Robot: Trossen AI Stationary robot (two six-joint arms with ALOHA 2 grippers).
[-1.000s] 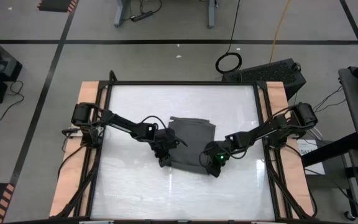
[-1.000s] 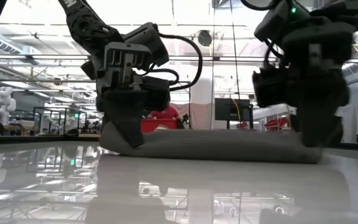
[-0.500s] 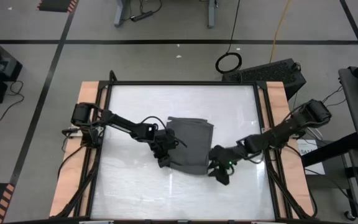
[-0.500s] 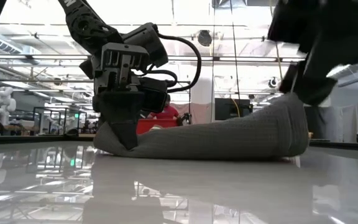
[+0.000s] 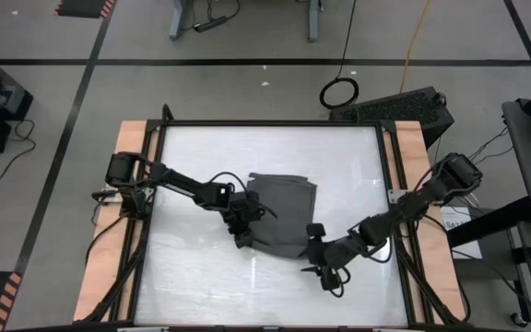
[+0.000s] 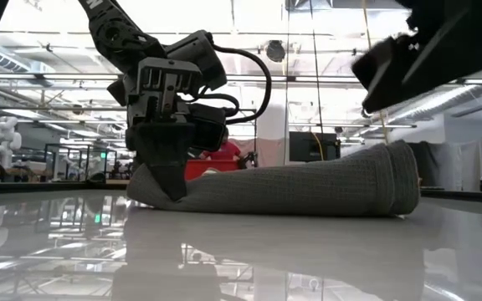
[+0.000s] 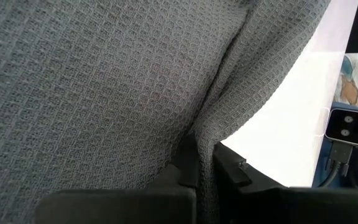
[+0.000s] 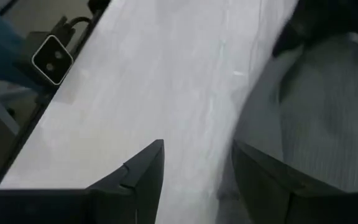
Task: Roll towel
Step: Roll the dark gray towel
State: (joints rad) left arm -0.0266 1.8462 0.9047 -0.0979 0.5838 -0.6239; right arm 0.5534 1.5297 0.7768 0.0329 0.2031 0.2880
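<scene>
My left pincer (image 5: 243, 234) is pinching the lower-left corner of the dark charcoal-grey waffle-weave cloth towel (image 5: 282, 214), which is lying partly folded at the centre of the glossy white table (image 5: 192, 277). My right pincer (image 5: 325, 269) is hanging empty, fingers apart, just lower right of the towel.

The towel (image 7: 104, 87) is soft matt cloth with a fine waffle weave, rough-looking and dark grey. Under it the table (image 6: 241, 259) is smooth, white and glossy, mirroring the room. Beside the table run side boards (image 5: 118, 231) of pale, matt bare wood. The left gripper (image 6: 167, 180) on the towel looks like dull black plastic.
</scene>
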